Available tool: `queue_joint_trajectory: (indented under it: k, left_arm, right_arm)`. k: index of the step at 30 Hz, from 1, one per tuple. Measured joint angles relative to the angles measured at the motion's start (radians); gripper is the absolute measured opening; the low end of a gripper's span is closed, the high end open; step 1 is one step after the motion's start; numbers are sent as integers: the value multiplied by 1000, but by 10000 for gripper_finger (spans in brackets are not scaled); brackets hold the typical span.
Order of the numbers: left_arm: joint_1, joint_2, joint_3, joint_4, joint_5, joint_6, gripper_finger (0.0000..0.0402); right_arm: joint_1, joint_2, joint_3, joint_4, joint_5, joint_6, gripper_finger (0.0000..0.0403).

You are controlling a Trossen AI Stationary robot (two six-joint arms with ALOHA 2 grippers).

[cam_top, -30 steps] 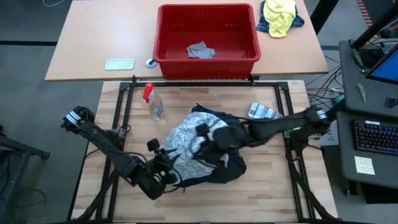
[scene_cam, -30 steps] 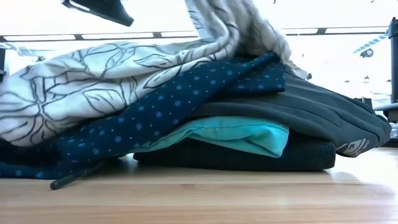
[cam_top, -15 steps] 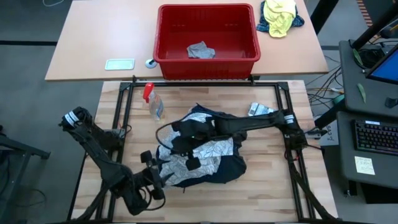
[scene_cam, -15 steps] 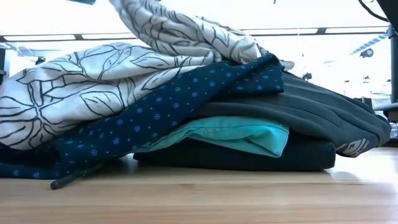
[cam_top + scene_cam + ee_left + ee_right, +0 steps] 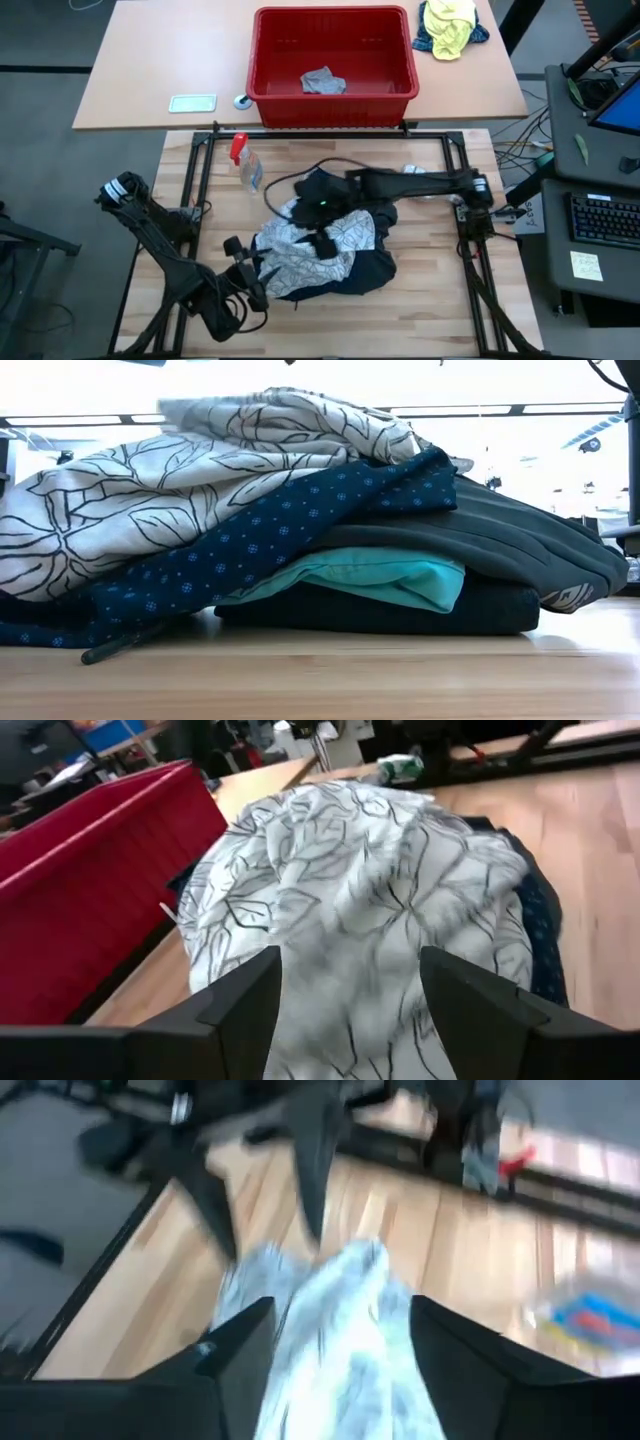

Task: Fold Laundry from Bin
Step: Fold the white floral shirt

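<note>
Now, by size:
Bin [image 5: 333,55]: on the far table, holding one small grey garment [image 5: 323,81].
Laundry pile [image 5: 320,250]: on the wooden table [image 5: 430,290]; white leaf-print cloth [image 5: 180,480] on top, then dotted navy, dark grey, turquoise, black.
Right gripper [image 5: 322,228]: above the pile, fingers spread, holding nothing.
Left gripper [image 5: 248,272]: at the pile's near-left edge, fingers spread, empty.

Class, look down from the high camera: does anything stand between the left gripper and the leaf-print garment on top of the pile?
Nothing visible does. The left gripper, open, sits at the pile's near-left edge, and the leaf-print garment lies right ahead of its fingers. The spray bottle stands well off that line.
</note>
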Motion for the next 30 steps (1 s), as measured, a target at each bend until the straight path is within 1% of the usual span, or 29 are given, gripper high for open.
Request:
queue_joint_trajectory:
  k: [4,8,10,13,19,21,25,27,30]
  left_arm:
    - [15,0,-1,1,-27,-30,222]
    - [23,1,-21,2,-22,-70,222]
    - [26,1,-40,1,-16,-81,222]
    - [33,2,-61,-2,-24,-83,222]
    - [71,2,-80,-37,-30,-45,222]
    - [83,2,-89,-63,-27,-42,222]
    - [93,2,-100,-112,6,-43,222]
    - [92,1,-105,-116,16,-42,222]
    - [92,1,-108,-116,37,-43,222]
  right_arm:
    - [4,-78,0,-204,1,24,260]
    - [17,-147,-27,-395,9,53,271]
    - [27,-179,-65,-452,14,72,271]
    - [52,-225,-153,-479,77,157,271]
    - [125,-328,-417,-437,322,350,272]
    - [149,-356,-515,-376,346,400,272]
    - [191,-403,-691,-164,351,468,272]
    - [204,-410,-750,-86,369,492,272]
    - [212,-410,-814,-16,427,513,270]
